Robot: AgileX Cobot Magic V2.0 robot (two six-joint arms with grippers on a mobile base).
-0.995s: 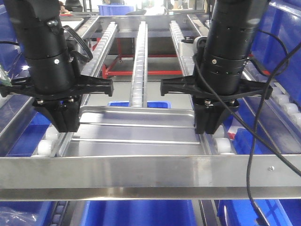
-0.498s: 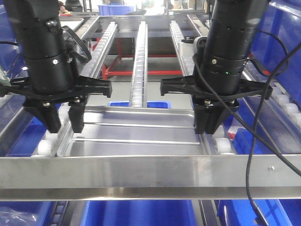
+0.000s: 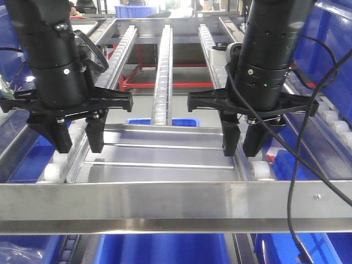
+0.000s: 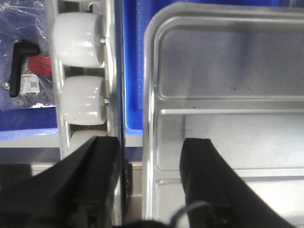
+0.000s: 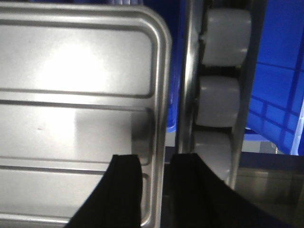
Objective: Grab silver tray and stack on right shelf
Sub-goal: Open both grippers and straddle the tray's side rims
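Note:
The silver tray [image 3: 159,157] lies flat on the steel roller shelf, just behind its front bar [image 3: 165,201]. My left gripper [image 3: 80,146] is open and straddles the tray's left rim, one finger inside the tray and one outside. In the left wrist view the gripper [image 4: 149,159] stands clear of the tray [image 4: 228,71] rim. My right gripper [image 3: 242,147] is open and straddles the right rim. In the right wrist view the gripper [image 5: 156,168] has a narrow gap on each side of the tray [image 5: 71,71] rim.
White rollers [image 4: 78,38] run along the left rail and more [image 5: 225,38] along the right. A middle roller rail [image 3: 163,71] runs back under the tray. Blue bins [image 3: 159,247] sit below. A black cable [image 3: 300,165] hangs on the right.
Both grippers were shut on the tray's rims a second ago. The left jaws opened first, then the right jaws. The tray stays put on the rollers.

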